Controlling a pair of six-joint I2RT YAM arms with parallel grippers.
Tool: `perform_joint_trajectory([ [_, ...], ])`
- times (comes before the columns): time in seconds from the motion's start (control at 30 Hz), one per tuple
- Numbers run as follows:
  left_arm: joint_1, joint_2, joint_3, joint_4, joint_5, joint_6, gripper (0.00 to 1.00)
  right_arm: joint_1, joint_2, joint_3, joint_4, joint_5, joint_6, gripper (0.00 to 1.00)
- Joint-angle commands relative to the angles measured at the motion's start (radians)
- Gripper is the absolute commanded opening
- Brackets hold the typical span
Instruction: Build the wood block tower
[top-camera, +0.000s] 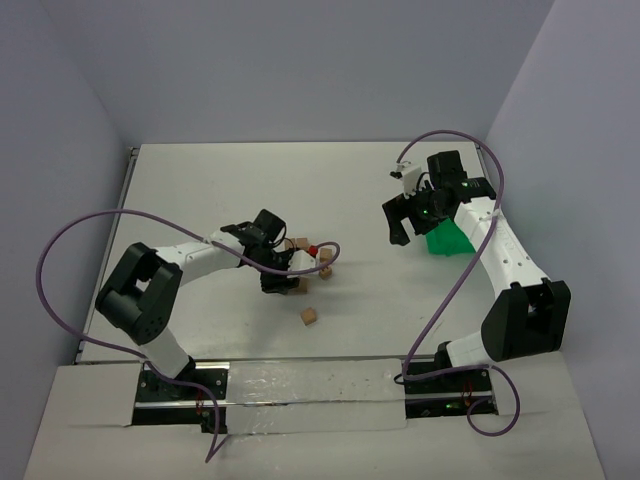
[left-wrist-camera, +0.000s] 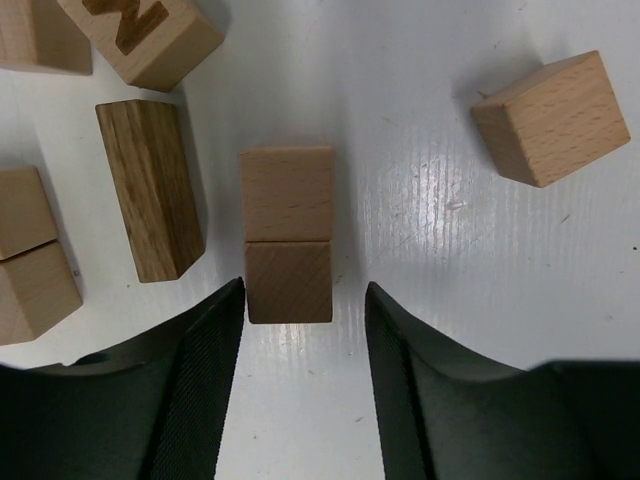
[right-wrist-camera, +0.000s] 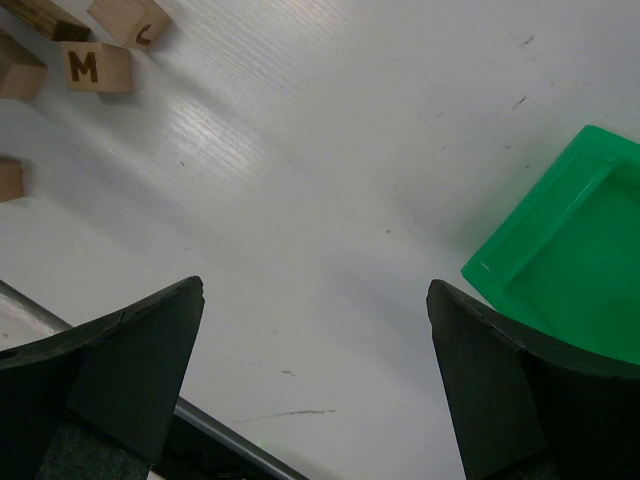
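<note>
Two light-brown wooden cubes (left-wrist-camera: 288, 235) touch each other in a line straight ahead of my left gripper (left-wrist-camera: 302, 295). The nearer cube sits between the fingertips (left-wrist-camera: 225, 320) with a thin gap on the left and a wider one on the right, so the gripper is open and holds nothing. I cannot tell whether the two cubes are stacked or side by side. From above, the left gripper (top-camera: 283, 275) hangs over the cluster of blocks (top-camera: 322, 262) at mid-table. My right gripper (right-wrist-camera: 315, 290) is wide open over bare table, also seen from above (top-camera: 403, 222).
A dark oblong block (left-wrist-camera: 150, 190), a lettered cube (left-wrist-camera: 145, 35) and more cubes (left-wrist-camera: 30, 255) lie left of the left gripper; one loose cube (left-wrist-camera: 552, 118) lies right. A single cube (top-camera: 309, 316) sits nearer the bases. The green bin (right-wrist-camera: 570, 260) is beside the right gripper.
</note>
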Motion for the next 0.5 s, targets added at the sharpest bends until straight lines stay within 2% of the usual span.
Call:
perform_joint_trajectory([
  [0.0,-0.005,0.003,0.021,-0.011,0.028,-0.004,0.64,0.007,0.001,0.023,0.006,-0.002,-0.009,1.00],
  [0.1,-0.007,-0.004,0.024,-0.003,0.032,-0.015,0.66,0.007,0.000,0.015,0.010,-0.004,-0.007,1.00],
  [0.47,-0.029,0.019,0.071,0.005,0.048,-0.035,0.65,0.005,0.006,0.013,0.008,-0.005,-0.010,1.00],
])
